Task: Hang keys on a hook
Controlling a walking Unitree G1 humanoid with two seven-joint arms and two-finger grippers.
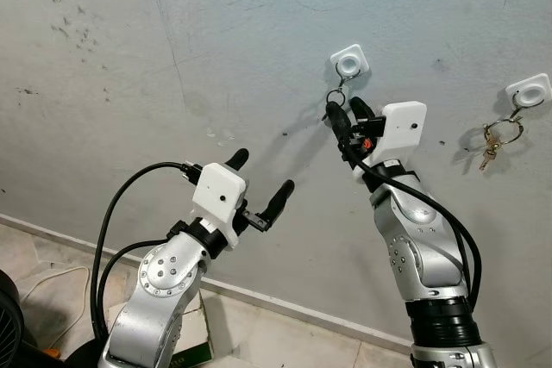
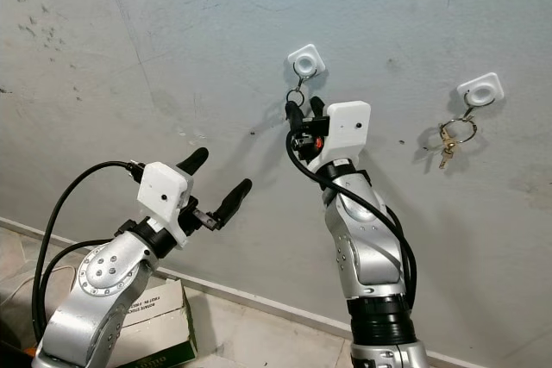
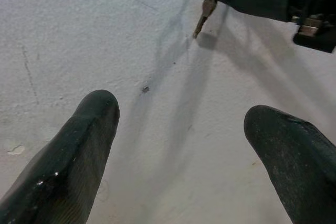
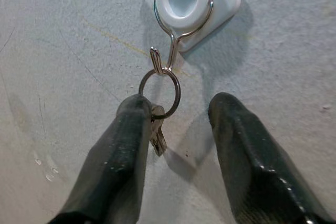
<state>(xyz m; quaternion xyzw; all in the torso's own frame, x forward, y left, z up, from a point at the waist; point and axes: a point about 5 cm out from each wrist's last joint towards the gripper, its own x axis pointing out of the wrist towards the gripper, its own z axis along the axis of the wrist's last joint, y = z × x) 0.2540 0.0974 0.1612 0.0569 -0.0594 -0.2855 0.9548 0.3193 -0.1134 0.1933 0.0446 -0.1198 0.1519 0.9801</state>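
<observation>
The right gripper [image 1: 349, 114] is raised to the wall just under the left-hand hook [image 1: 349, 63], with the keys [image 1: 334, 97] dangling from it; the left gripper [image 1: 261, 182] hovers lower, spread and empty. A second hook [image 1: 528, 90] farther right already carries another key bunch [image 1: 496, 140]. The left wrist view shows its own fingers [image 3: 68, 150] parted before bare wall. In the right wrist view the ring [image 4: 159, 93] sits on the hook's wire and the gripper is released, one finger [image 4: 123, 145] touching the keys. Hanging looks done; next, the gripper should retreat straight back without snagging the ring.
</observation>
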